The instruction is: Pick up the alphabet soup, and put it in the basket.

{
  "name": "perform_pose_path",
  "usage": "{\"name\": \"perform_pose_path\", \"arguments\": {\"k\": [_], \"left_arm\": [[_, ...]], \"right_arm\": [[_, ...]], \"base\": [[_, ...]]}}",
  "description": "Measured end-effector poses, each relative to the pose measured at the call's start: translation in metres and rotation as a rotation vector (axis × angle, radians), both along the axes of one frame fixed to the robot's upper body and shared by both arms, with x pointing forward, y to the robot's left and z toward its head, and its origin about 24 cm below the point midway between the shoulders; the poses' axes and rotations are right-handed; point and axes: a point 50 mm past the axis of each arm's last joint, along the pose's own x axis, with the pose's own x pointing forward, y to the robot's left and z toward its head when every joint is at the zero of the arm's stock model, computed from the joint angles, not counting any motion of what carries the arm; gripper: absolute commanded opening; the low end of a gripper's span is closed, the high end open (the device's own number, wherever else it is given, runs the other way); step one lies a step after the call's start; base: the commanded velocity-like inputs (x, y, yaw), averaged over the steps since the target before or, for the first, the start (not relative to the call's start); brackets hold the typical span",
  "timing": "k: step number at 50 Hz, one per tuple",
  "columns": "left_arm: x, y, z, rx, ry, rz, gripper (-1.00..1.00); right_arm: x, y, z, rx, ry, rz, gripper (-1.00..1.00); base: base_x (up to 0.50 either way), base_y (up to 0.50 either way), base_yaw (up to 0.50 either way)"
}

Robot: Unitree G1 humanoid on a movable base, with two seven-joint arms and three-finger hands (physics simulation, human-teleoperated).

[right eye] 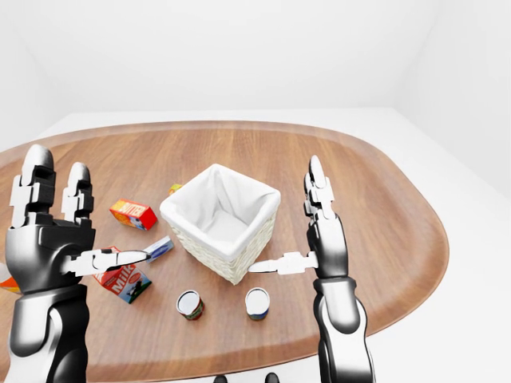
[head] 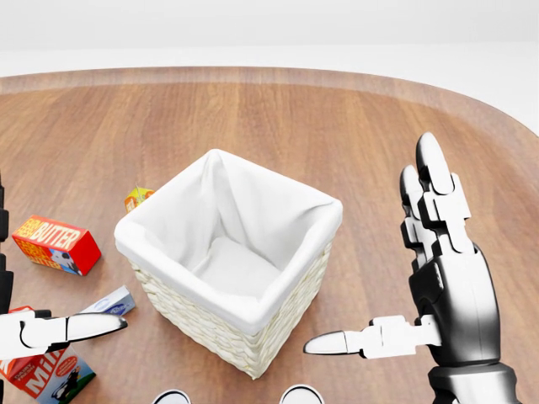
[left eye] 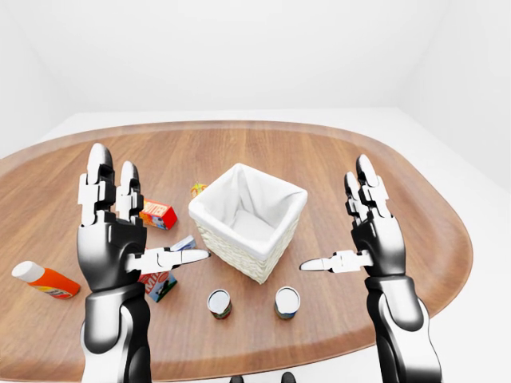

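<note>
Two hands: left hand (left eye: 112,239) and right hand (left eye: 375,231) raised, fingers spread wide, holding nothing.
Gap between hands: basket (left eye: 247,217), well inside the table (left eye: 415,199) rim.
Soup: two cans (right eye: 189,304) (right eye: 257,302) stand just below the basket; which is alphabet soup, cannot tell.
Left-eye only: orange bottle (left eye: 45,280) near the left edge.
Head view: butter box (head: 56,244), milk carton (head: 46,374).

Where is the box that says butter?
In the head view the butter box lies on the wooden table at the left, just left of the white basket and above the milk carton.
</note>
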Motion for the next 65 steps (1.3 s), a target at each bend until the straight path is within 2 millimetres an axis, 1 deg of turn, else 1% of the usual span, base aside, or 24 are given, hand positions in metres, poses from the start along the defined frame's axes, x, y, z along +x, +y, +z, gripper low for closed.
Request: {"name": "perform_pose_path", "arguments": {"k": [13, 23, 29, 35, 50, 65], "left_arm": [[0.000, 0.000, -0.001, 0.000, 0.006, 0.001, 1.00], [-0.001, 0.000, 0.000, 0.000, -0.001, 0.003, 1.00], [-0.001, -0.001, 0.000, 0.004, -0.001, 0.002, 1.00], [-0.002, -0.002, 0.001, 0.006, -0.002, 0.001, 1.00], [-0.002, -0.003, 0.000, 0.009, 0.003, 0.000, 1.00], [-0.001, -0.003, 0.000, 0.008, 0.000, 0.000, 1.00]], "right_arm": [[-0.004, 0.004, -0.001, -0.067, 0.008, 0.005, 1.00], [-0.011, 0.008, -0.013, -0.129, 0.066, 0.002, 1.00], [-0.021, 0.009, -0.041, -0.158, 0.197, -0.007, 1.00], [-0.029, 0.010, -0.058, -0.175, 0.279, -0.011, 1.00], [-0.043, 0.012, -0.080, -0.207, 0.387, -0.010, 1.00], [-0.049, 0.016, -0.097, -0.234, 0.460, 0.006, 1.00]], "base": [[0.00, 0.00, 0.00], [0.00, 0.00, 0.00], [0.00, 0.00, 0.00], [0.00, 0.00, 0.00], [0.00, 0.00, 0.00], [0.00, 0.00, 0.00]]}}
